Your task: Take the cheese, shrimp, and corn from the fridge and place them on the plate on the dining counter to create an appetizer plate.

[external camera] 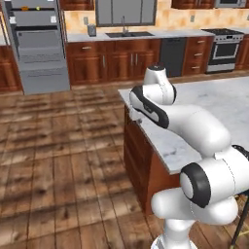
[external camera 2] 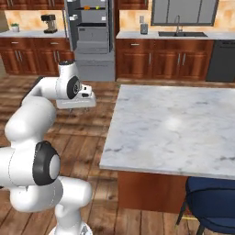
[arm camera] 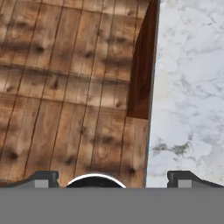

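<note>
The fridge [external camera 2: 90, 32] stands open at the far wall, also in the left base view as the fridge [external camera: 39, 44]. On its top shelf sit a small orange bit, the cheese [external camera 2: 87, 8], and a yellow bit, the corn [external camera 2: 97, 7]. The shrimp is too small to make out and the plate is out of view. The dining counter [external camera 2: 174, 128] lies bare to my right. My gripper [external camera 2: 72, 110] hangs beside the counter's left edge, pointing down at the wood floor. In the hand view the gripper [arm camera: 113, 180] is open with nothing between its fingertips [arm camera: 41, 179], and the marble slab [arm camera: 192, 87] runs along the right.
Wall cabinets with a sink [external camera 2: 176, 33], a dishwasher [external camera: 172, 53] and a stove [external camera: 224, 48] line the back. A coffee machine [external camera 2: 47, 23] stands left of the fridge. A blue stool [external camera 2: 211, 202] sits at the counter's near side. Open wood floor stretches toward the fridge.
</note>
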Motion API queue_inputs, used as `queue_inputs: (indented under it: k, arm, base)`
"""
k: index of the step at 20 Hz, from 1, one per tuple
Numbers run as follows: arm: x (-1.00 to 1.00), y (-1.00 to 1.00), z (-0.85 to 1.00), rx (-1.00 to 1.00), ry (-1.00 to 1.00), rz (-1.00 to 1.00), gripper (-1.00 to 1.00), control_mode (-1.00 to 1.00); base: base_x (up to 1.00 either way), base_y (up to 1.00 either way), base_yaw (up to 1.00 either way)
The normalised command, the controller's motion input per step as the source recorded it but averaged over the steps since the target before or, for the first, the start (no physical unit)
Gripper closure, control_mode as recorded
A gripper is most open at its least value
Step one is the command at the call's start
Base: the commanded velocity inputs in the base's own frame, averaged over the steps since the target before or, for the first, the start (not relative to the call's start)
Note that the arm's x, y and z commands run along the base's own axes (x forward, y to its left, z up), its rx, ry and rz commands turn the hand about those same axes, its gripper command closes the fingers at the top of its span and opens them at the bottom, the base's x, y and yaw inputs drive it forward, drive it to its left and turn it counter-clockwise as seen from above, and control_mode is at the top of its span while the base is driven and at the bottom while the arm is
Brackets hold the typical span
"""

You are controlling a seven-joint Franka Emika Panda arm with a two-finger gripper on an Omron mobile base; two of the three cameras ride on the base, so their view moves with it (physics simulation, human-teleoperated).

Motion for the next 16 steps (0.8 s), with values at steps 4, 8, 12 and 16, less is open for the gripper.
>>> queue_inputs:
  k: [4,8,12,16]
  arm:
    - [0.00,0.00,0.00,0.00,0.00,0.00,-1.00,1.00]
    - [0.00,0.00,0.00,0.00,0.00,0.00,-1.00,1.00]
    - [0.00,0.00,0.00,0.00,0.00,0.00,-1.00,1.00]
    - [0.00,0.00,0.00,0.00,0.00,0.00,-1.00,1.00]
  base:
    - [-0.01,1.00,0.00]
    - [0.46,1.00,0.00]
    - [0.99,0.99,-0.07]
    - [1.00,0.82,-0.11]
